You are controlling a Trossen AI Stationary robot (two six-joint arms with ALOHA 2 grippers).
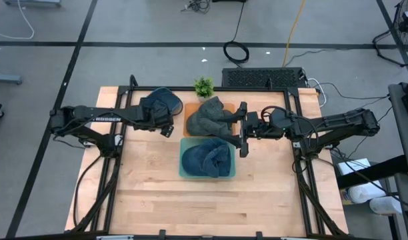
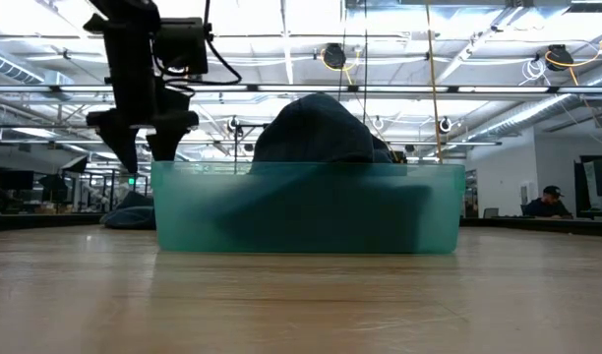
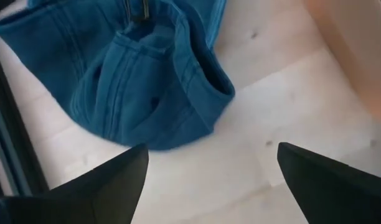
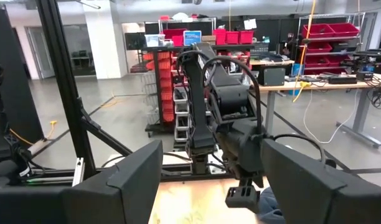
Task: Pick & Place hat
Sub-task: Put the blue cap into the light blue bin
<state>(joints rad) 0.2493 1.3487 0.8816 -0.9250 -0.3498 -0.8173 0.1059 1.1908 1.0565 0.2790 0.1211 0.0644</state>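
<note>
Now your left pincer (image 3: 206, 180) hangs wide and empty over the blue hat (image 3: 147, 81) at the tabletop's (image 1: 151, 200) ten o'clock; lower and close; right pincer (image 1: 243, 130) waits, parted, at centre.

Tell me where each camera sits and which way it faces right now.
High: overhead, facing down; both arms, teal bin.
Low: table height, level across; teal bin, left gripper beyond.
Left wrist: faces down past its open gripper at blue hat.
Right wrist: faces across at left arm.
High and left wrist share the blue hat.
</note>
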